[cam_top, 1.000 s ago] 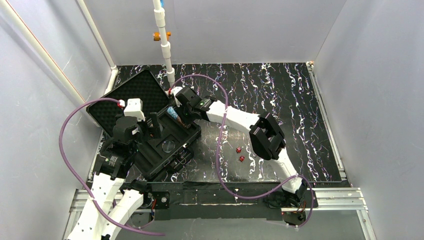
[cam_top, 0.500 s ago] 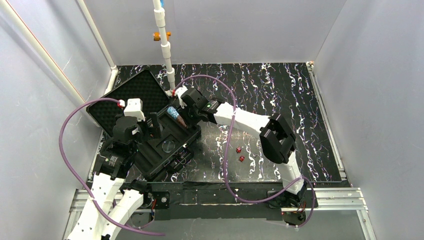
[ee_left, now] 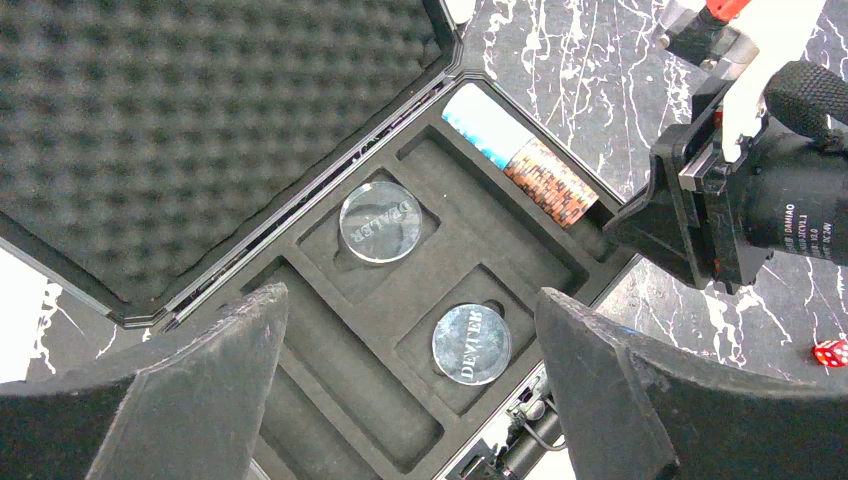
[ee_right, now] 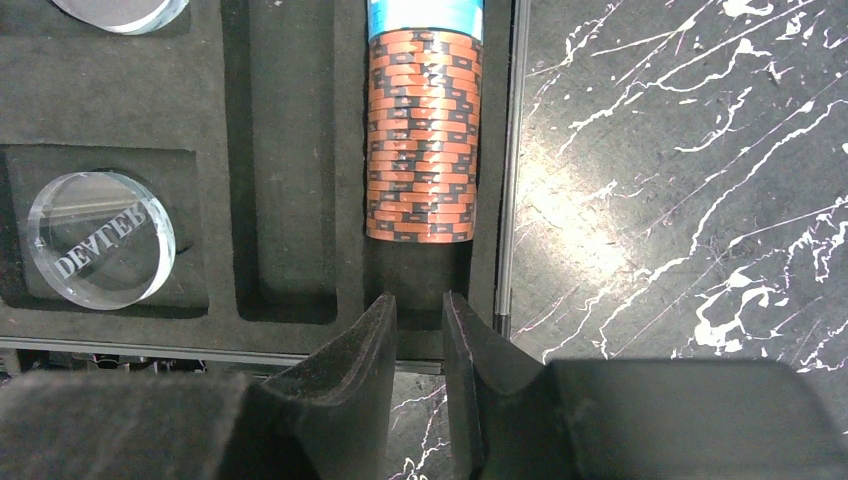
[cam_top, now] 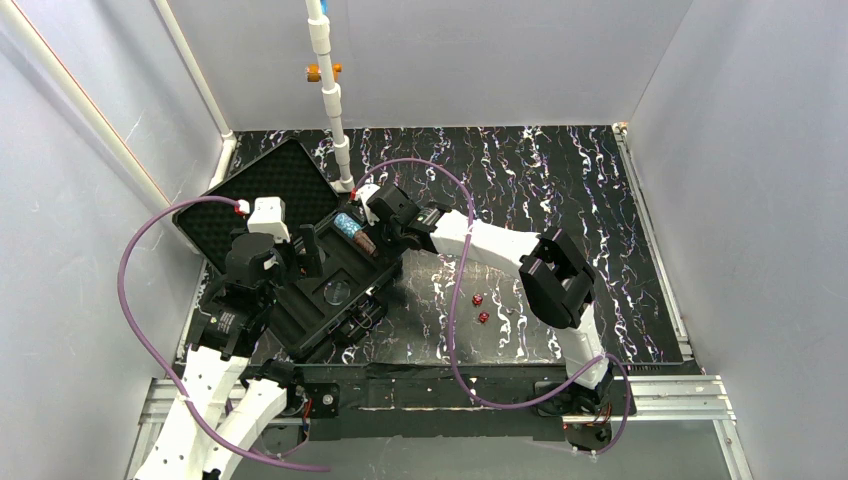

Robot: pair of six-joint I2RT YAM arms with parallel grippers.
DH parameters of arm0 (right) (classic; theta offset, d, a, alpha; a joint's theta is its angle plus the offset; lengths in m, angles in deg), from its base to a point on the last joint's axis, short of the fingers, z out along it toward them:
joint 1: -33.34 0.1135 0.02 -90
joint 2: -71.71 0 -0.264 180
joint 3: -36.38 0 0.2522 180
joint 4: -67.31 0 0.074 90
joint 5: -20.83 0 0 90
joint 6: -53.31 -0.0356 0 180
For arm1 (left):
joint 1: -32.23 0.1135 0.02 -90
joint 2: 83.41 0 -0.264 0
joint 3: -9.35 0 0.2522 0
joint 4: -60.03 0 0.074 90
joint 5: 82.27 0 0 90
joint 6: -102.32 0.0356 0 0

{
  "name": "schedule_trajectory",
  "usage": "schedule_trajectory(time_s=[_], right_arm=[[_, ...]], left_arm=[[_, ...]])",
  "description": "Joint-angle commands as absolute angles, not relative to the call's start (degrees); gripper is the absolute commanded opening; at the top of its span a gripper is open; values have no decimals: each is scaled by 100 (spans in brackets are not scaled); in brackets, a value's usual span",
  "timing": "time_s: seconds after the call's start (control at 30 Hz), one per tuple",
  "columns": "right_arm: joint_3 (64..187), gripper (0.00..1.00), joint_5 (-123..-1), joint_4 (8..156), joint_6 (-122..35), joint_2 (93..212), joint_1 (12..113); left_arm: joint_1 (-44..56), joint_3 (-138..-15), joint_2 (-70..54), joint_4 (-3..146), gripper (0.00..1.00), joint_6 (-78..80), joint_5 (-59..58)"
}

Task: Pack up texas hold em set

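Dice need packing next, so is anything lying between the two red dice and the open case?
Only the right arm's purple cable crosses between the dice and the case in the top view; whether it touches the table cannot be told.

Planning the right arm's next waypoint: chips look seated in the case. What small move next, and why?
Probably move the right gripper back along the slot to the chip stack, to settle it: the chip stack lies in its slot and the fingers hold nothing.
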State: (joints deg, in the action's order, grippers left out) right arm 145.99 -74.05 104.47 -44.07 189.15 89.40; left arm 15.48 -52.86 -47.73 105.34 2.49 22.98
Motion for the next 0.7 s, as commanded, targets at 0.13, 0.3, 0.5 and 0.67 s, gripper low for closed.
schedule_trajectory(time_s=[0.13,0.3,0.5,0.67], right_arm=[[14936,31,-7288,10155,-4443,19124,8955],[15337,31,-7314,10227,-4401,19434,8958],[15838,31,-7298,10364,-4359,19763,8955],[15912,32,-7343,10455,-4310,19790,8959]], left_arm=[[1523,-5372,-4821,10556,93,295,2355],[1518,-5363,-4829,10560,93,298,2369],[1524,-5363,-4826,10560,93,300,2367],[1524,-5363,-4816,10558,93,296,2363]])
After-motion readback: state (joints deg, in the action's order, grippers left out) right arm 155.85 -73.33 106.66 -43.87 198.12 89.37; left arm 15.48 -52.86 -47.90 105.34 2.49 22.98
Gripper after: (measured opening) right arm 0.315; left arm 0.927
